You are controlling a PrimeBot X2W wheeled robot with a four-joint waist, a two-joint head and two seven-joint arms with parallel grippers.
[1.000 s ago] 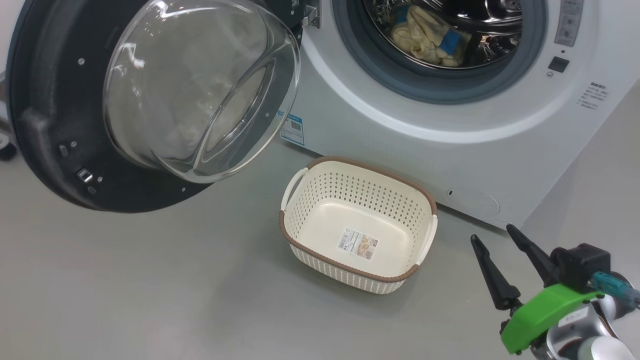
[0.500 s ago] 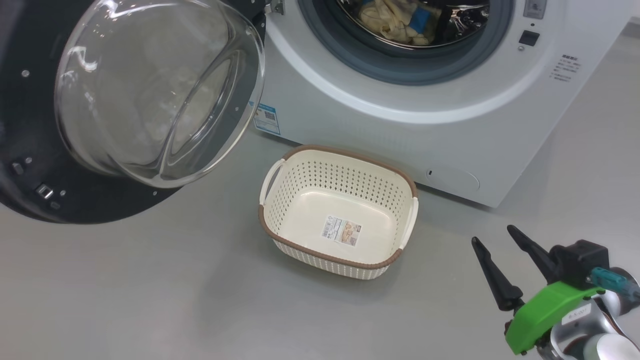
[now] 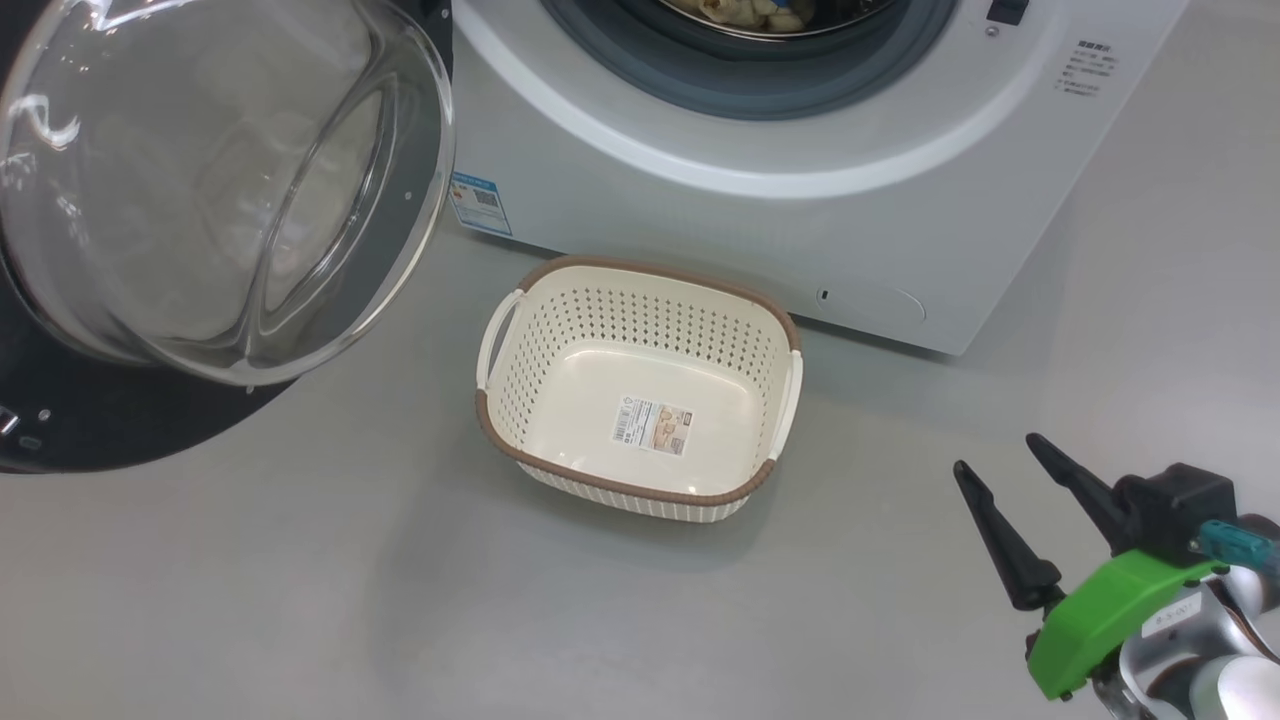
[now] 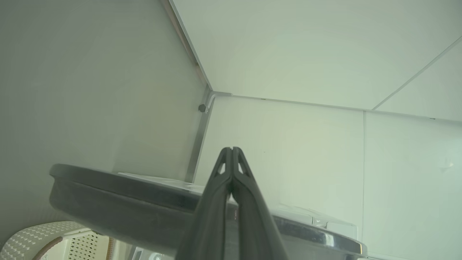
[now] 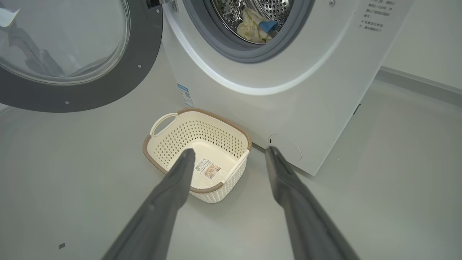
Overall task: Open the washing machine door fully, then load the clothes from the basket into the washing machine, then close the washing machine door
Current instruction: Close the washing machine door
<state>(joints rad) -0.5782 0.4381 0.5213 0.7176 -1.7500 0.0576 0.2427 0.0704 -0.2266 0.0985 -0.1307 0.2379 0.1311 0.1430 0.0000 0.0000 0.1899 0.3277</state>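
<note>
At your left, round black glass-bowled door (image 3: 200,190) looks rigid, heavy; push its rim. Left gripper (image 4: 231,148) pinched shut, right gripper (image 3: 996,454) spread wide, both empty.

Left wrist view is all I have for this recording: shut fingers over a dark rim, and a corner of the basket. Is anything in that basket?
Observer: No. The basket holds only a sticker on its bottom.
Operator: Where are the clothes, then?
Observer: The clothes lie inside the washing machine.
Operator: And the other arm?
Observer: The right gripper is open and holds nothing, above the floor to the right of the basket.
</note>
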